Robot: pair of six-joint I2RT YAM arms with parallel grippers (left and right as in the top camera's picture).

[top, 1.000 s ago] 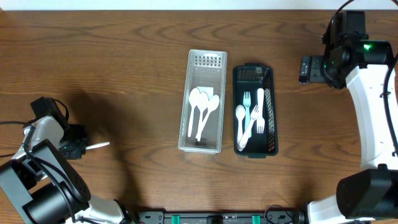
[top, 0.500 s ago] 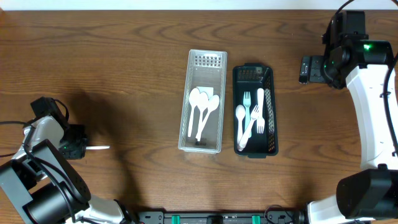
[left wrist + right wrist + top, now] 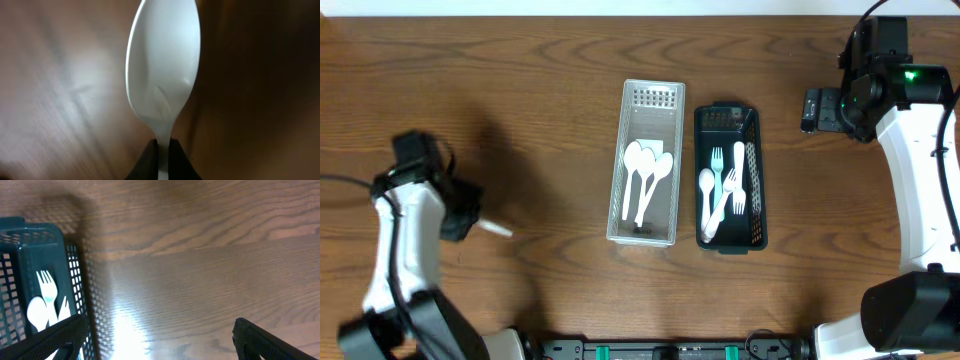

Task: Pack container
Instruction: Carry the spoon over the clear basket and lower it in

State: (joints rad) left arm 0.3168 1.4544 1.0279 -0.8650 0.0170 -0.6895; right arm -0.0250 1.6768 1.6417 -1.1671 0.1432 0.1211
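My left gripper [image 3: 470,218] is at the table's left side, shut on the handle of a white plastic spoon [image 3: 163,70]; the spoon [image 3: 496,228] sticks out to the right, held above the wood. A clear container [image 3: 646,160] in the middle holds three white spoons. A dark green basket [image 3: 729,190] beside it holds white forks and a spoon; it also shows in the right wrist view [image 3: 35,280]. My right gripper [image 3: 157,335] is open and empty, at the far right above bare table next to the basket.
The wooden table [image 3: 540,110] spreads wide between my left arm and the two containers. The right arm's white link [image 3: 920,170] runs along the right edge.
My left gripper has lifted and moved right and up with the spoon, which now points down-right. The right arm has not moved.
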